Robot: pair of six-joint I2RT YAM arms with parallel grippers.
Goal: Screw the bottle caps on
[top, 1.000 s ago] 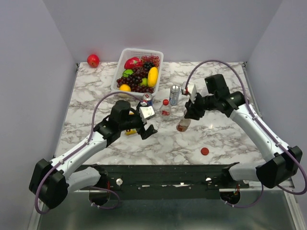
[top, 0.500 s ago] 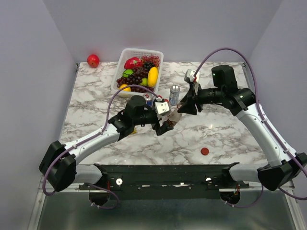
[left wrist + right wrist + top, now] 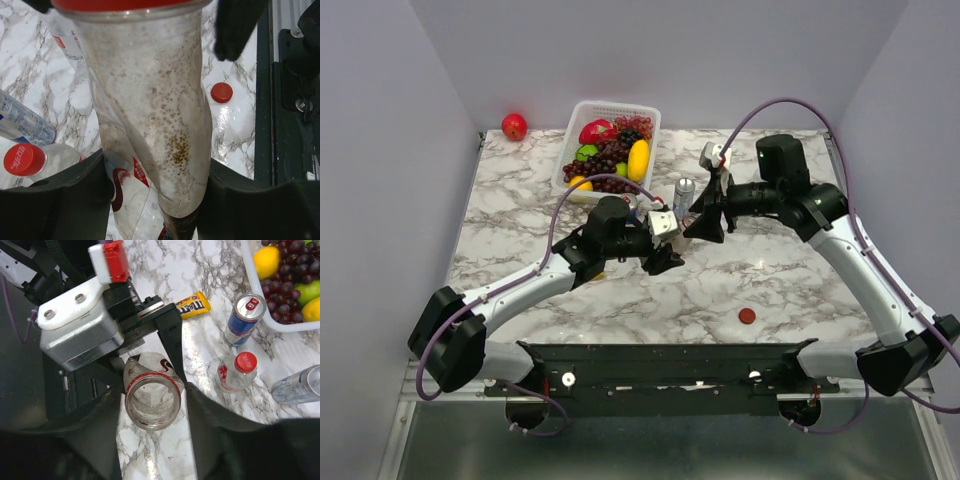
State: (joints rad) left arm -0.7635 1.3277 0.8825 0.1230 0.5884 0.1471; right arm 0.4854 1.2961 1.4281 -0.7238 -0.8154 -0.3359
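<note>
Marble table [image 3: 510, 190], seen from the overhead view. The left arm [image 3: 520, 288] is stretched low from 7 o'clock toward the centre, with the forearm kept nearly level. The right arm [image 3: 865, 265] is arched up from 5 o'clock, its elbow carried high at 1 o'clock and its wrist turned back toward the centre. Both pincers are brought together over mid-table.

A white basket [image 3: 572, 130] of fruit is noted at 11 o'clock.

The open bottle [image 3: 150, 100], clear, red-ringed at the mouth and uncapped, is found between the two pincers. The left gripper [image 3: 664, 258] is clamped on its lower body, one finger pressed to each side. The right gripper [image 3: 706, 222] is set around its mouth. The fingers lie close on either side, but they do not press.

In the right wrist view a capped bottle [image 3: 237, 371] is seen at 2 o'clock of the open one, just beside a blue can [image 3: 243, 315].

A loose red cap [image 3: 747, 316] is seen on the table at 5 o'clock of the pincers, well apart.
</note>
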